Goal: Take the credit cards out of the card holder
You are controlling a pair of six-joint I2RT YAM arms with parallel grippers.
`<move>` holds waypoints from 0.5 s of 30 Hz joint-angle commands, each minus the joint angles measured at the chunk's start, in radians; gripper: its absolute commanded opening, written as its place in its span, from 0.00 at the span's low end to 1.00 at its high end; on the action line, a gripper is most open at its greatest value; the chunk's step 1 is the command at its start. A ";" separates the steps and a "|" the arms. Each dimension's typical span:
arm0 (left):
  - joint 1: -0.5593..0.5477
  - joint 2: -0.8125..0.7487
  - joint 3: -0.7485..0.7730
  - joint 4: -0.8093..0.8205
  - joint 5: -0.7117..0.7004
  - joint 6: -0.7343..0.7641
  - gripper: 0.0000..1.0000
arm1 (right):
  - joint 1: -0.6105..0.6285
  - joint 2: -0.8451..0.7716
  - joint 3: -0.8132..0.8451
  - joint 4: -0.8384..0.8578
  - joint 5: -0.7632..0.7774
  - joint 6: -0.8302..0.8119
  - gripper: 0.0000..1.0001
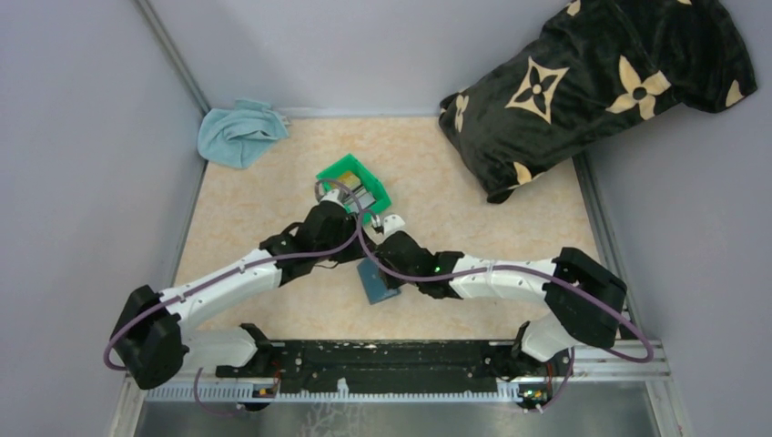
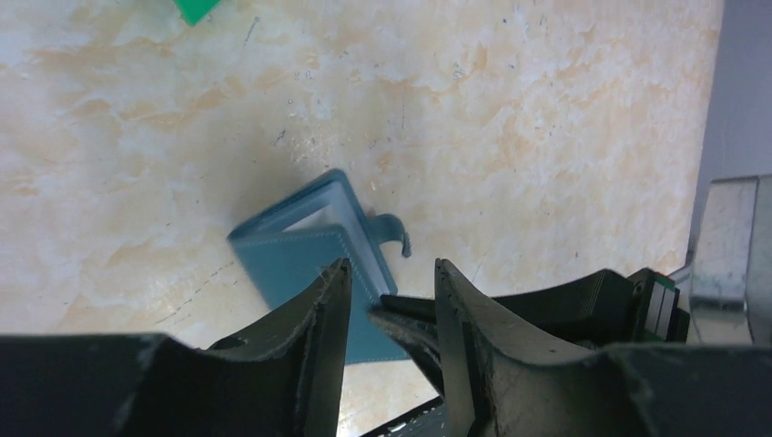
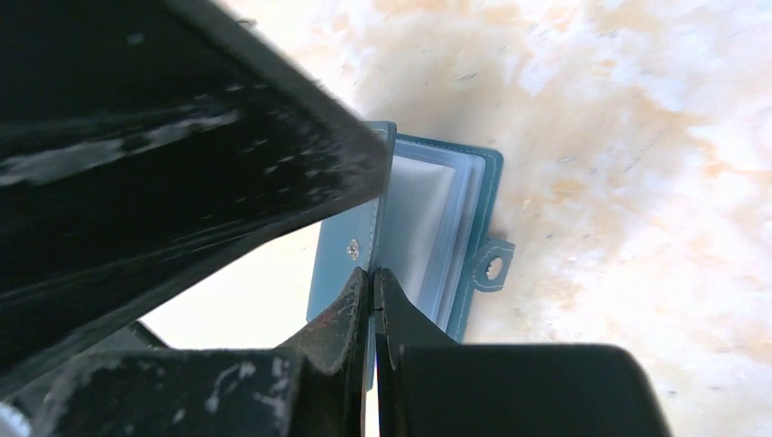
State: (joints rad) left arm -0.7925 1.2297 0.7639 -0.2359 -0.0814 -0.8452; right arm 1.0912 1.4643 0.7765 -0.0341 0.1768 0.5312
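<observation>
On the bench point(image 1: 246, 209) between the arms lies the card holder point(image 1: 377, 282) — light, floppy, smooth. The right pincer point(image 3: 373, 289) is shut, apparently on its thin raised cover; the left pincer point(image 2: 392, 269) hovers half-open, empty. The cards inside are likely stiff and slick — best pinched by an exposed edge.

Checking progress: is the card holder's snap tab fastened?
No, the snap tab sticks out loose beside the partly open card holder.
</observation>
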 commanded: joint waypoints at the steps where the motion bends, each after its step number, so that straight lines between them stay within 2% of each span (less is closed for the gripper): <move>1: -0.007 -0.068 -0.009 -0.019 -0.064 -0.013 0.46 | 0.004 -0.020 0.104 -0.100 0.199 -0.074 0.00; 11: -0.005 -0.094 -0.018 -0.007 -0.119 0.008 0.48 | -0.071 -0.079 0.183 -0.265 0.430 -0.216 0.00; 15: -0.003 -0.077 -0.019 0.006 -0.109 0.008 0.50 | -0.067 -0.050 0.214 -0.273 0.433 -0.254 0.00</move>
State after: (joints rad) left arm -0.7925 1.1397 0.7544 -0.2428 -0.1799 -0.8478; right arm 1.0180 1.4311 0.9146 -0.2943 0.5350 0.3454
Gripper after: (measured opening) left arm 0.489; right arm 0.011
